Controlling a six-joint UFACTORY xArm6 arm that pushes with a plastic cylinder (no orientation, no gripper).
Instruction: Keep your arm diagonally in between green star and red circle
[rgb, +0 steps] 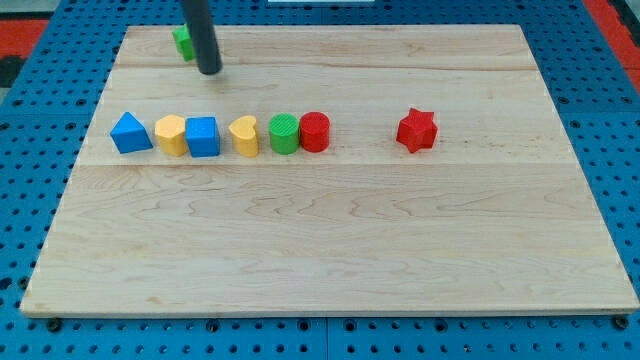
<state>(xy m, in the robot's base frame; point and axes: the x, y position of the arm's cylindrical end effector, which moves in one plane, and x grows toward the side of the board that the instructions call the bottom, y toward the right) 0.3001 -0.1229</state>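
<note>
The green star (182, 41) lies near the board's top left corner, partly hidden behind my rod. The red circle (315, 131) stands in a row of blocks at mid-height, touching a green circle (284, 134) on its left. My tip (209, 71) rests on the board just right of and below the green star, up and to the left of the red circle, much closer to the star.
The row runs from the view's left: blue triangle (130, 133), yellow hexagon (171, 135), blue square (203, 137), yellow heart (244, 136), then the green and red circles. A red star (417, 130) sits alone to the right. The wooden board (330, 250) lies on a blue pegboard.
</note>
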